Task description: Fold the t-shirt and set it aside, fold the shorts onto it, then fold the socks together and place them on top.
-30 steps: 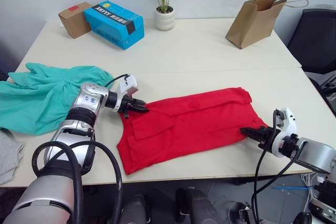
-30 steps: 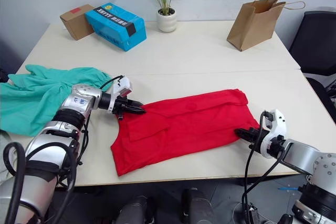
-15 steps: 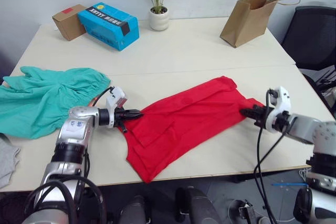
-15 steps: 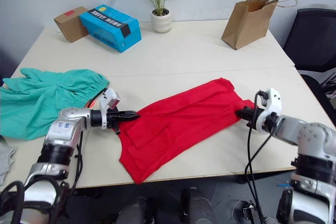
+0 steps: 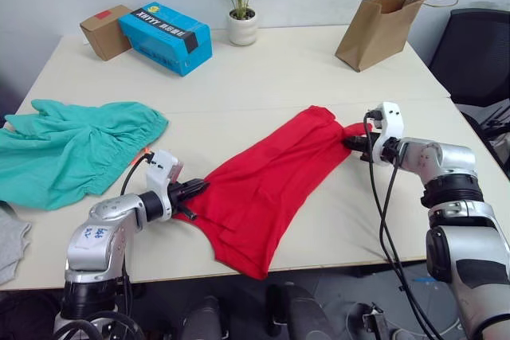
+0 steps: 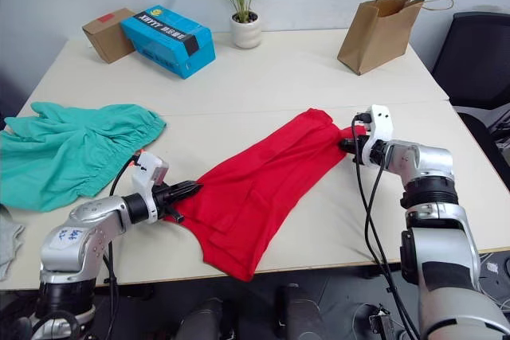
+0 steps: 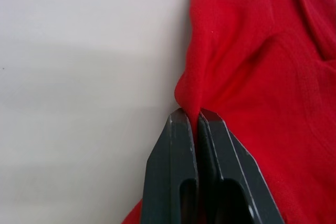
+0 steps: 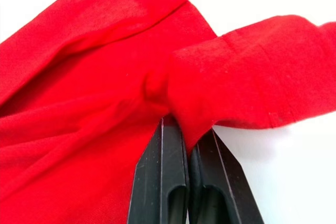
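The left gripper (image 7: 195,116) has its fingers pinched tight on one edge of the red t-shirt (image 5: 263,189), and the right gripper (image 8: 186,129) has its fingers clamped on a fold at the opposite end. Between them the t-shirt lies stretched diagonally across the worktop (image 5: 295,69). The teal shorts (image 5: 72,145) lie bunched at the worktop's left side, apart from the t-shirt.

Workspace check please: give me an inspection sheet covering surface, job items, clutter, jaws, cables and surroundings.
Surface: pale table, seam across its middle.
Job's things: red t-shirt stretched diagonally, its lower corner hanging over the front edge; teal shorts crumpled on the robot's left; grey sock at the left edge.
Clutter: blue box, cardboard box, potted plant, paper bag, all at the far side.
Grippers: left gripper and right gripper, jaws shut on t-shirt fabric.
Cables: black cable hanging from the right arm.
Surroundings: black chair.
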You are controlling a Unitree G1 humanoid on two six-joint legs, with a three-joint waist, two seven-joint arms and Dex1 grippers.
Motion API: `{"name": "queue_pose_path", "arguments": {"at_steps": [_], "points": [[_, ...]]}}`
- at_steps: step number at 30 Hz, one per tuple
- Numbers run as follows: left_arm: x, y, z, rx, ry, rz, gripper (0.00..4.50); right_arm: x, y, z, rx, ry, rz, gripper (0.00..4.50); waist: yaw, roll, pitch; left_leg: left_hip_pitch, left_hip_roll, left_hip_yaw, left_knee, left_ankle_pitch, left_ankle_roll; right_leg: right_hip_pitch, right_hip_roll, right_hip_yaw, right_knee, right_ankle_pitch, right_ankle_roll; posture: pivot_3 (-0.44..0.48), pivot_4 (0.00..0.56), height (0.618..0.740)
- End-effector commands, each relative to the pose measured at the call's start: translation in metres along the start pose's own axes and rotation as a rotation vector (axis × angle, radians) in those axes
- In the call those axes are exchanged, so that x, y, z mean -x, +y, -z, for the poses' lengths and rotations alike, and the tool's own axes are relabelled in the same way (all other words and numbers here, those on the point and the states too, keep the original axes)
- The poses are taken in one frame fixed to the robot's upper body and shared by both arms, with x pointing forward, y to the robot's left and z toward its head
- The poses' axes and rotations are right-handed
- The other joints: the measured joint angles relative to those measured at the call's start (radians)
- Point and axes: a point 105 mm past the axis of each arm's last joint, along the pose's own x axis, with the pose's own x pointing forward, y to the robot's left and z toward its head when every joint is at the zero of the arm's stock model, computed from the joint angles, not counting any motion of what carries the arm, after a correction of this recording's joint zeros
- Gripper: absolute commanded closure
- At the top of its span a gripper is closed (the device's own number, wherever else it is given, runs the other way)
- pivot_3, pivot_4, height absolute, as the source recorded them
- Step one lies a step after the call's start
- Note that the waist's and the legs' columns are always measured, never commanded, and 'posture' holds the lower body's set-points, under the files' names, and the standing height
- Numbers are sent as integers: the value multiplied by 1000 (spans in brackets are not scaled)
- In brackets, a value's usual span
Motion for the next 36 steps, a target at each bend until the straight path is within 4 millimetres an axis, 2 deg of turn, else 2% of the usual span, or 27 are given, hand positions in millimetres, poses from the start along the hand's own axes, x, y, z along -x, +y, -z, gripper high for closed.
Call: {"name": "queue_pose_path", "arguments": {"at_steps": [1,3,5,6,9,13,17,18,20,22,26,29,31,36], "points": [[10,-3,-12,-9,-79,-48,4447,-1,3,-5,64,-6,-37,4500,0,0,0,0,0,0,0,0,0,0,0,0,0,0,0,0,150,740],[12,-10,-9,20,-85,-16,4447,2,4,-5,47,6,-66,4500,-2,0,0,0,0,0,0,0,0,0,0,0,0,0,0,0,150,740],[13,-16,-5,31,-68,22,4500,8,7,-5,40,30,-112,4085,-1,0,0,0,0,0,0,0,0,0,0,0,0,0,0,0,150,740],[14,-18,-3,32,-55,49,4239,11,5,-6,50,35,-109,3821,0,0,0,0,0,0,0,0,0,0,0,0,0,0,0,0,150,740],[32,-2,2,-36,39,100,3469,34,-1,-12,80,47,-113,2872,1,2,1,-1,0,-1,0,0,0,-1,0,-1,0,0,0,0,150,740],[48,27,-8,-54,107,129,2164,68,7,8,78,175,-176,1454,17,6,4,-2,0,-3,-1,-1,0,-2,-1,-2,-1,-1,-1,0,150,740],[49,32,-35,-77,110,230,976,90,33,20,29,224,-267,140,21,7,4,-3,0,-3,0,-3,0,-2,-2,-5,-2,-1,-2,0,150,740],[43,32,-43,-80,105,254,695,96,46,27,5,249,-313,0,21,8,5,-3,0,-3,0,-3,0,-2,-2,-5,-2,-1,-2,0,150,740],[24,33,-58,-82,102,294,43,105,70,44,-22,302,-390,0,26,8,5,-3,0,-4,-1,-3,0,-2,-3,-6,-2,-1,-2,0,150,740],[5,30,-64,-71,152,347,43,111,86,58,-50,331,-437,0,33,8,5,-3,0,-4,-1,-3,0,-2,-2,-7,-2,-1,-2,0,150,740],[-39,28,-80,-80,167,387,43,111,102,88,-91,371,-491,0,42,7,6,-5,-1,-4,1,-3,2,-1,-3,-8,-3,-1,-2,0,150,740],[-71,17,-85,-105,186,440,43,112,121,110,-113,412,-557,0,43,5,7,-6,-1,-3,3,-4,3,-2,-2,-7,-3,0,-1,0,150,740],[-86,11,-85,-109,212,467,43,111,132,117,-124,418,-584,0,41,2,7,-6,-1,-4,3,-3,2,-2,-2,-8,-3,0,-1,0,150,740],[-116,2,-93,-115,228,434,43,107,148,117,-169,405,-623,0,21,0,8,-6,0,-4,2,-3,2,-2,-1,-8,-3,0,-1,0,150,740]]}}
